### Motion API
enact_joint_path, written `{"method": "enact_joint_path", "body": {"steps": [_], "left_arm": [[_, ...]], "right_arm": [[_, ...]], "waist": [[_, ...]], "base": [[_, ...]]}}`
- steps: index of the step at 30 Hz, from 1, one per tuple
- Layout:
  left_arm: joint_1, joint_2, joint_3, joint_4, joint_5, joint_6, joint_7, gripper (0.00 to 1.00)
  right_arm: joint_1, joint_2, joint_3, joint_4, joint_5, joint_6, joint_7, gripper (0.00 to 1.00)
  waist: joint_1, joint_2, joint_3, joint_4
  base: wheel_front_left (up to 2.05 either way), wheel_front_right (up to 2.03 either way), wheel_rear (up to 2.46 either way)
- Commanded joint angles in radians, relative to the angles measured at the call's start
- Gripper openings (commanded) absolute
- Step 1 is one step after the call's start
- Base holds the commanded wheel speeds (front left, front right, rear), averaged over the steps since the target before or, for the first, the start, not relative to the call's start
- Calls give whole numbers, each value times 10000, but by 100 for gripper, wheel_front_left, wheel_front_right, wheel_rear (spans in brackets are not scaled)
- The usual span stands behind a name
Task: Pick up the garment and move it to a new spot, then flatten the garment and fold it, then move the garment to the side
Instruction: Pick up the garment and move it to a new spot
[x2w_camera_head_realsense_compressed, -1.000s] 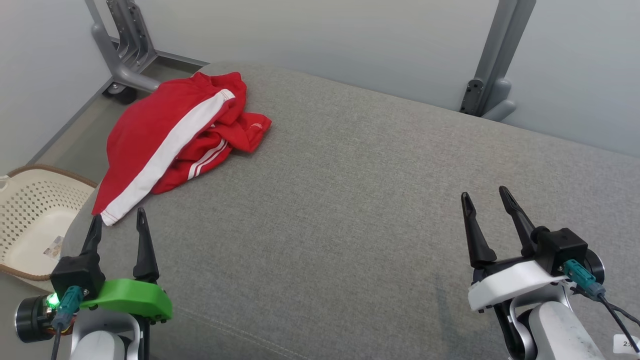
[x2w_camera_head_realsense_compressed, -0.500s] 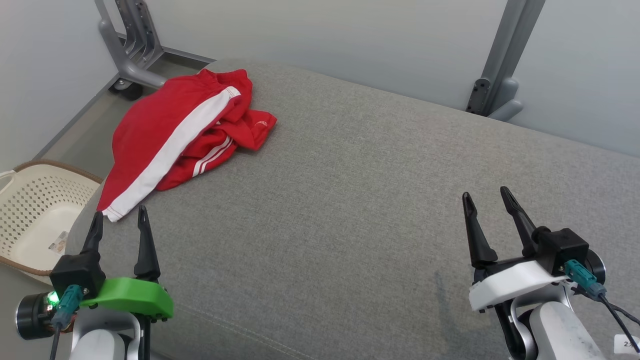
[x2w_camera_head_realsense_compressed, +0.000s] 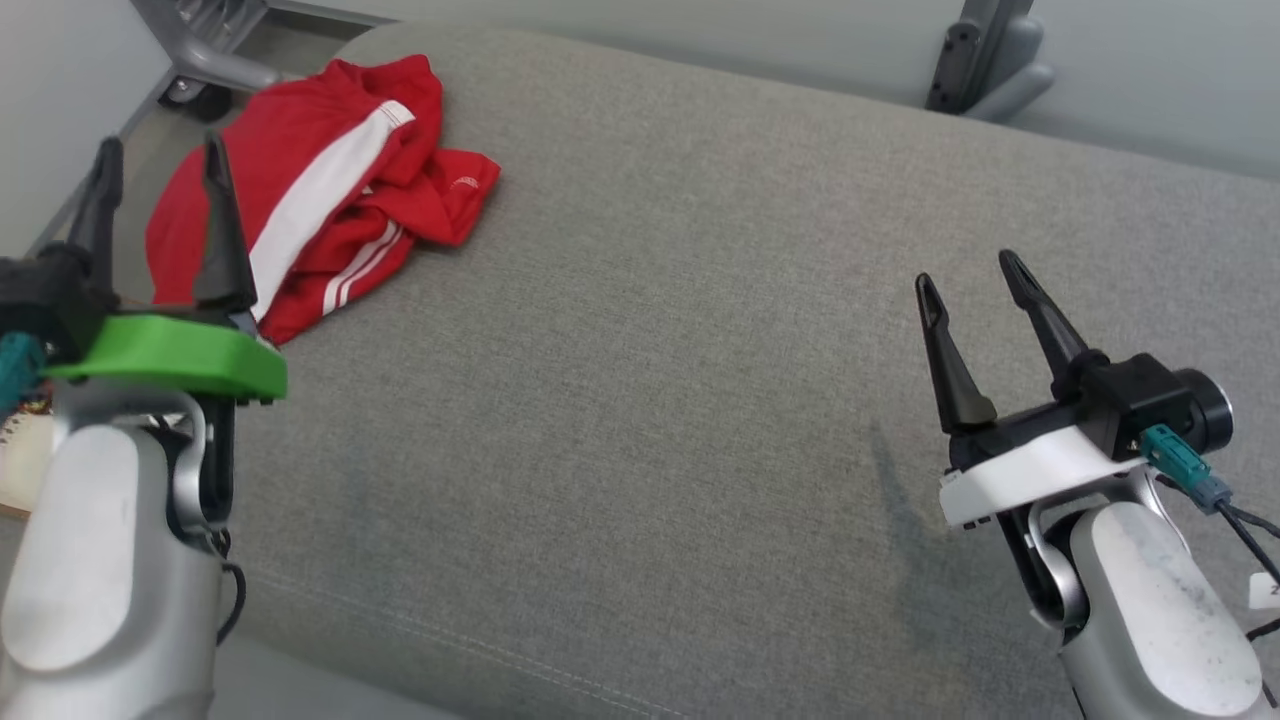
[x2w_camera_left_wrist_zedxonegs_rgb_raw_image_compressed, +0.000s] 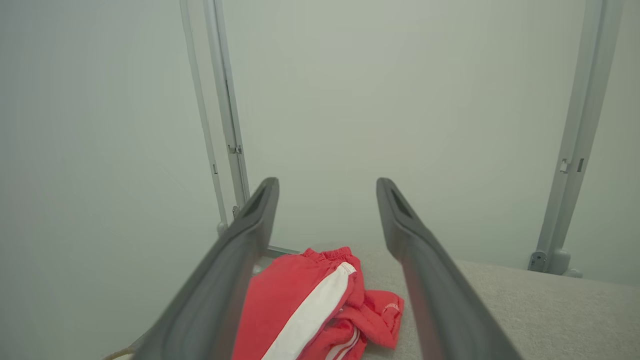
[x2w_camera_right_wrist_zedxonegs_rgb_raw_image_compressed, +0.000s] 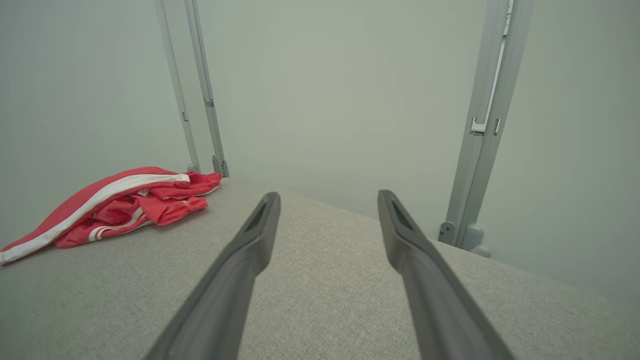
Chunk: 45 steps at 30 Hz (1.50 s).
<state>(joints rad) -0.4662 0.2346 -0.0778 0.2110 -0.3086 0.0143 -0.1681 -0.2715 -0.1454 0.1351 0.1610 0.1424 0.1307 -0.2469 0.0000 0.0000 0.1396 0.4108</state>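
Garment (x2w_camera_head_realsense_compressed: 320, 190), red with white stripes, lies crumpled in a heap at the upper left of the head view, on the far left corner of the grey cushion (x2w_camera_head_realsense_compressed: 650, 350). Left gripper (x2w_camera_head_realsense_compressed: 160, 150) is at the left edge, overlapping the heap in that view, fingers apart with nothing between them; can't tell if it touches cloth. Right gripper (x2w_camera_head_realsense_compressed: 965, 270) is at lower right over bare cushion, fingers apart, empty, well apart from the garment.

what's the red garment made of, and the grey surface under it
Red garment: looks like thin, smooth sports knit, probably synthetic; it crumples in soft folds. Grey surface: matte woven upholstery, judging by fine weave, stitched seam and rounded edge.
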Motion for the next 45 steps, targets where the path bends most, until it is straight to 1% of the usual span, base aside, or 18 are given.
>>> {"method": "enact_joint_path", "body": {"steps": [1,4,7,11,14,19,23,24,25,30,31,32,33,40,45], "left_arm": [[-474,62,15,232,-130,-129,95,100],[-1463,190,-44,1104,-358,-481,452,100],[-2341,397,-52,2345,-555,-821,827,100],[-3240,651,-46,4137,-993,-1136,1308,100],[-3739,917,-72,5343,-1172,-1282,1587,100],[-4372,1281,-37,6859,-1538,-1379,1614,100],[-4688,1489,-54,7707,-1686,-1423,1454,100],[-4847,1612,-110,8009,-1565,-1429,1212,100],[-4922,1618,-84,8163,-1584,-1425,1077,100],[-5231,1782,-118,8717,-1418,-1099,236,100],[-5295,1847,-133,8825,-1386,-1073,124,76],[-5347,1900,-132,8937,-1386,-1036,25,41],[-5393,1932,-153,9026,-1342,-991,-82,0],[-5576,2072,-224,9375,-1274,-943,-559,0],[-5493,2190,-155,9092,-1208,-848,-890,0]], "right_arm": [[-241,-143,49,-121,-80,0,50,100],[-631,-312,135,-364,-111,0,147,100],[-953,-409,280,-535,-131,0,209,100],[-1270,-436,509,-620,-92,0,219,100],[-1438,-433,587,-677,-89,0,222,100],[-1615,-474,624,-699,-81,0,231,100],[-1706,-487,635,-708,-95,0,193,100],[-1694,-495,612,-702,-97,0,185,100],[-1708,-497,607,-704,-109,0,184,100],[-1729,-510,574,-669,-116,0,216,100],[-1725,-512,580,-664,-105,0,220,100],[-1725,-517,589,-651,-93,0,220,100],[-1726,-526,593,-633,-80,0,221,100],[-1615,-464,556,-536,-16,0,229,100],[-1416,-351,489,-391,7,0,119,100]], "waist": [[0,0,1413,-817],[0,0,2103,-1130],[0,0,2651,-1437],[0,0,3169,-1827],[0,0,3466,-2038],[0,0,3896,-2222],[0,0,4129,-2284],[0,0,4209,-2268],[0,0,4241,-2257],[0,0,4257,-2189],[0,0,4241,-2181],[0,0,4223,-2179],[0,0,4203,-2177],[0,0,3994,-2153],[0,0,3549,-2183]], "base": [[0,0,0],[0,0,0],[0,0,0],[0,0,0],[0,0,0],[0,0,0],[0,0,0],[0,0,0],[0,0,0],[0,0,0],[0,0,0],[0,0,0],[0,0,0],[0,0,0],[0,0,0]]}}
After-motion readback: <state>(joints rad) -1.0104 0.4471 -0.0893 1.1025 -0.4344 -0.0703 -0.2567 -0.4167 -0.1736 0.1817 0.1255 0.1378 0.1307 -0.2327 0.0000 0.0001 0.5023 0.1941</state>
